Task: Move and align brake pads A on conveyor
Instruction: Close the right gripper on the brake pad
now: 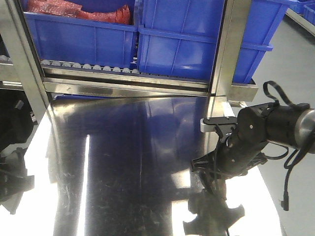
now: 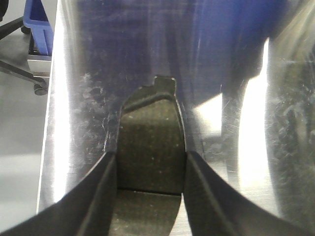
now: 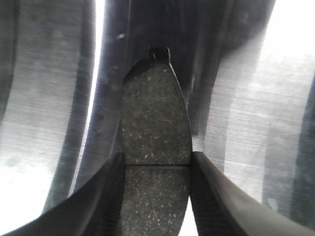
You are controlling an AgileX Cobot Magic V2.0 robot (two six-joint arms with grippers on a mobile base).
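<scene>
Over mirror-like steel point(image 1: 123, 162), left fingers point(image 2: 93, 196) and right fingers point(image 3: 216, 196) each clamp a rough grooved pad point(image 2: 150, 147) point(image 3: 155, 128).

White glare streaks the steel tabletop point(image 1: 147, 157) from overhead light. My wrist views are bright; my left fingers point(image 2: 91, 201) blur dark, the brake pad point(image 3: 155, 123) grainy yet sharp.

Brake pad point(image 3: 155, 113) (groove across), right hand point(image 3: 156, 155) clamped
</scene>
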